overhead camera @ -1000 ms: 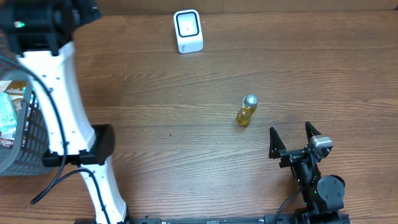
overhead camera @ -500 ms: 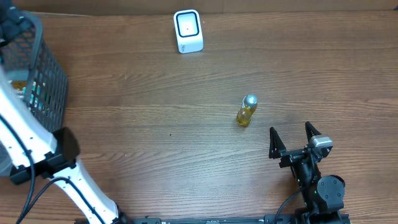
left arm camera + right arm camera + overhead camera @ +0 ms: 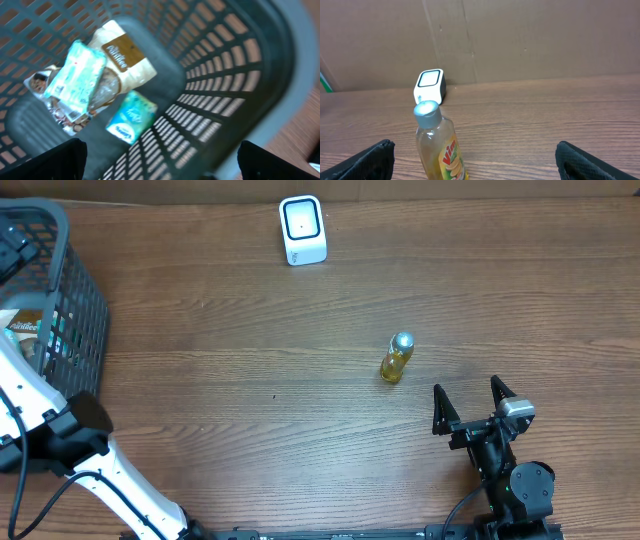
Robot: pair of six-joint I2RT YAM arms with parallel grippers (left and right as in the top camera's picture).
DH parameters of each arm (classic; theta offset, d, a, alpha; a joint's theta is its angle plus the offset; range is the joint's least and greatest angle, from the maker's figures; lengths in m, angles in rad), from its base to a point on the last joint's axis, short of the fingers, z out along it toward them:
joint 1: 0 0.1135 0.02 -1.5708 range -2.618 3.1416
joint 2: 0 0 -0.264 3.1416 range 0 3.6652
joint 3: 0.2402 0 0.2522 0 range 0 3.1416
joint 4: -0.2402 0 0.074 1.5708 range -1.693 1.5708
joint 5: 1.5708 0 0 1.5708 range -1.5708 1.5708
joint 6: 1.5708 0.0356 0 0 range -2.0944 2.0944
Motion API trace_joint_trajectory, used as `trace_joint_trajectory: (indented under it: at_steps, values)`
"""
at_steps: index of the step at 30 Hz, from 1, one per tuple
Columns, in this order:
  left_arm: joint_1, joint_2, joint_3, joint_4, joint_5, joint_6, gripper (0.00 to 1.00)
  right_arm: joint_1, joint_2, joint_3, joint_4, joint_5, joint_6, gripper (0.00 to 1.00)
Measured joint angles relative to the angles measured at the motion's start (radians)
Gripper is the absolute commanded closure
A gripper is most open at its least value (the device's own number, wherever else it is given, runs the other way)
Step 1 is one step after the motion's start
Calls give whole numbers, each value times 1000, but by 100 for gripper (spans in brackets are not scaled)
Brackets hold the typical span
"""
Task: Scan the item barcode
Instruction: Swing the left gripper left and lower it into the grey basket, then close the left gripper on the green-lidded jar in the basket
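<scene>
A small yellow bottle [image 3: 396,358] with a silver cap stands upright mid-table; in the right wrist view the bottle [image 3: 439,145] shows a "Vim" label, left of centre. The white barcode scanner [image 3: 302,230] sits at the far edge, and the scanner [image 3: 429,86] also appears behind the bottle. My right gripper [image 3: 470,400] is open and empty, a little short of the bottle and to its right. My left gripper [image 3: 160,165] is open above the dark basket [image 3: 235,60]. In the basket lie a teal packet [image 3: 131,117], a white pack [image 3: 125,55] and a mint packet [image 3: 75,70].
The mesh basket [image 3: 70,290] stands at the table's left edge, with the white left arm [image 3: 60,440] rising beside it. A brown cardboard wall [image 3: 520,35] closes the far side behind the scanner. Bare wood table [image 3: 250,380] lies between basket and bottle.
The left arm has swung left and down in the overhead view, uncovering the basket. The bottle, scanner and right gripper have not moved.
</scene>
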Motion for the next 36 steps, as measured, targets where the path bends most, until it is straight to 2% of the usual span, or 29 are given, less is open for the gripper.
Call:
trace_joint_trajectory:
  at_steps: [13, 26, 36]
  values:
    - [113, -8, -164, 20, 7, 8, 0, 0, 0, 0, 0, 0, 0, 0]
    - [115, -10, -549, 228, 94, 127, 0, 0, 0, 0, 0, 0, 1, 0]
    - [115, -11, -800, 427, 136, 165, 0, 0, 0, 0, 0, 0, 0, 0]
